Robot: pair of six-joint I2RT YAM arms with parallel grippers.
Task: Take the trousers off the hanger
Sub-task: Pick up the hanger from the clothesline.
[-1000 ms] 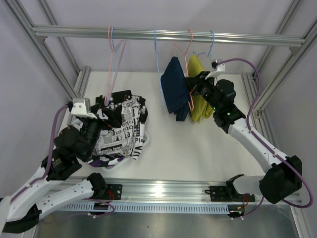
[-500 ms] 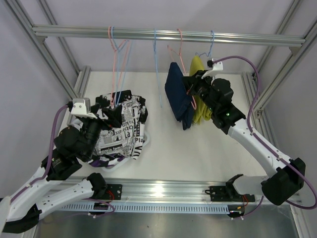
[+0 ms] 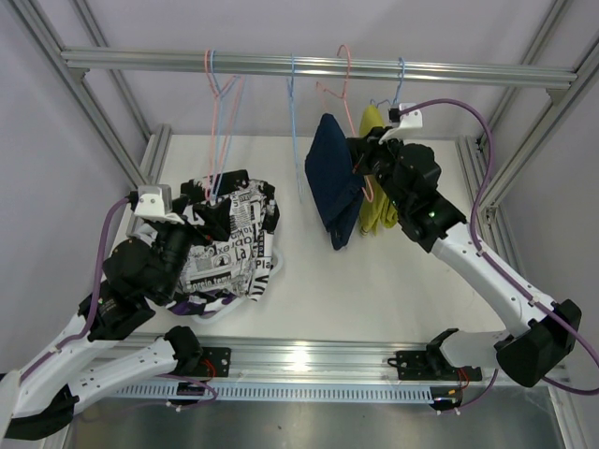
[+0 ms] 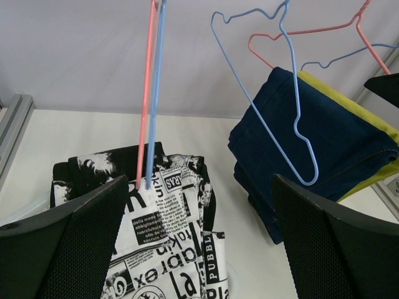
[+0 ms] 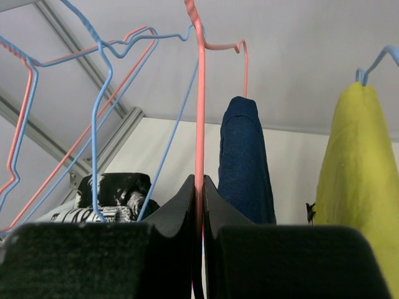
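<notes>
Jaws right: clamped on pink hanger [image 5: 199, 112] | navy trousers [image 5: 244, 162] just beside | jaws left: apart

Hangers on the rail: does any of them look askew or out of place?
Yes. The pink hanger that carries the navy trousers hangs tilted instead of level. The right gripper is shut on its wire, so the navy trousers sit on a slant. The other hangers on the rail hang free.
</notes>
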